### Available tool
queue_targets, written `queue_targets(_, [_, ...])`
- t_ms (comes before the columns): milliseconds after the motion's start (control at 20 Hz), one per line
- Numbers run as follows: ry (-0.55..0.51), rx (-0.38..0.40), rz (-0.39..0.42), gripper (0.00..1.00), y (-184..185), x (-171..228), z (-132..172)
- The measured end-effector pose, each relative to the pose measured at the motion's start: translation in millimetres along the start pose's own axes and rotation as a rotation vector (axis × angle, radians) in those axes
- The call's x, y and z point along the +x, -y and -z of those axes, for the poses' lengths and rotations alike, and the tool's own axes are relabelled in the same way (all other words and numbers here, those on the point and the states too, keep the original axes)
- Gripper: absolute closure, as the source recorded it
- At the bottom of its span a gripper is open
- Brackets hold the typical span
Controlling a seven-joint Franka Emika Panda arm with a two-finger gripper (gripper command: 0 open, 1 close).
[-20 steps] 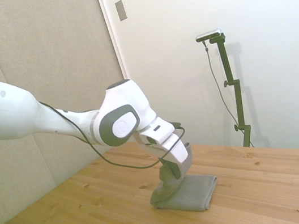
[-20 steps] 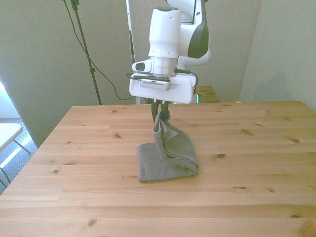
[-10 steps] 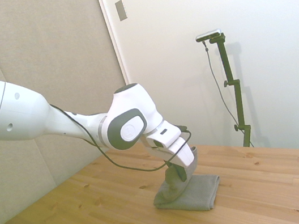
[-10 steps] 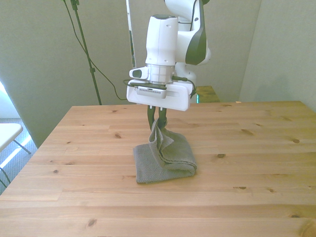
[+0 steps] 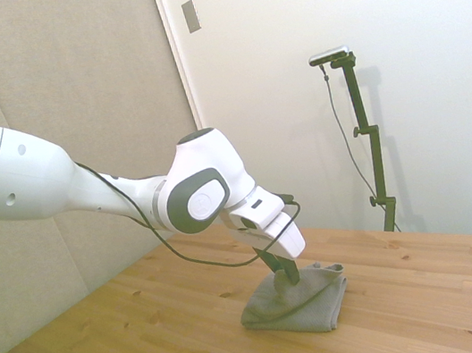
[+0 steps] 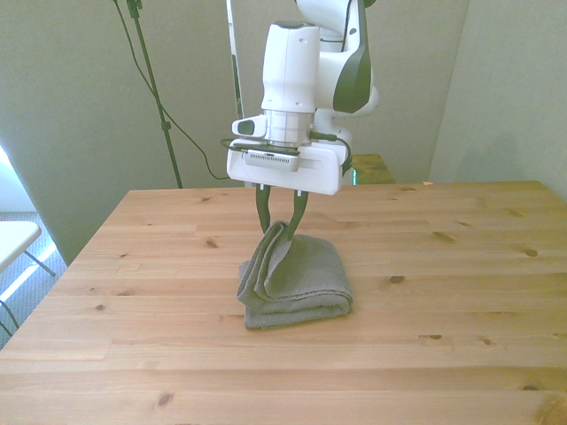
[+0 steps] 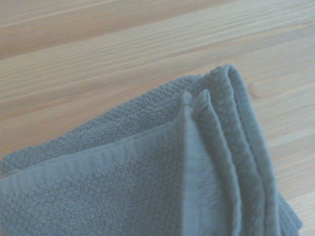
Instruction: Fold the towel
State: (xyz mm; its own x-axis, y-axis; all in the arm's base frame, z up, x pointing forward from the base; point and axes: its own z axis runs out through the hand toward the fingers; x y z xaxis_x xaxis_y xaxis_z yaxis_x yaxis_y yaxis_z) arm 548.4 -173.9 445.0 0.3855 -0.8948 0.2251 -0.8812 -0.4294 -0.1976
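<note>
We see a wooden tabletop (image 6: 443,266) in a plain room with pale walls, and the towel (image 6: 297,283) is the one loose thing on it. The grey towel lies folded into a thick, layered bundle near the middle of the tabletop, with bare wood all around it. In the front view its rounded fold faces the near edge of the tabletop, and its far corner stands slightly raised. In the side view (image 5: 298,302) the bundle lies flat, with a small bump at its far end. The wrist view shows the towel (image 7: 147,177) from close by: several stacked hemmed edges meet at one corner, over the wood grain.

The gripper (image 6: 280,211) hangs right above the far end of the towel, on the white arm (image 5: 84,188) that slants down to it. Its two dark fingers (image 6: 262,212) are spread apart, one to either side of the raised corner, and we see a gap between them. They pinch no cloth; whether the tips touch the towel we cannot tell.
</note>
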Motion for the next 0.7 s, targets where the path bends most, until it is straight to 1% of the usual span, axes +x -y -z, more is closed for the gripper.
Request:
queue_targets(250, [0.055, -0.010, 0.036, 0.00, -30.3, -4.5, 38.9])
queue_targets(350, [0.095, -0.008, 0.057, 0.00, -42.8, -13.7, 47.9])
queue_targets(500, [0.188, 0.002, 0.099, 0.00, -61.6, -37.2, 56.2])
queue_targets(700, [0.219, 0.007, 0.152, 0.00, -83.9, -83.1, 82.7])
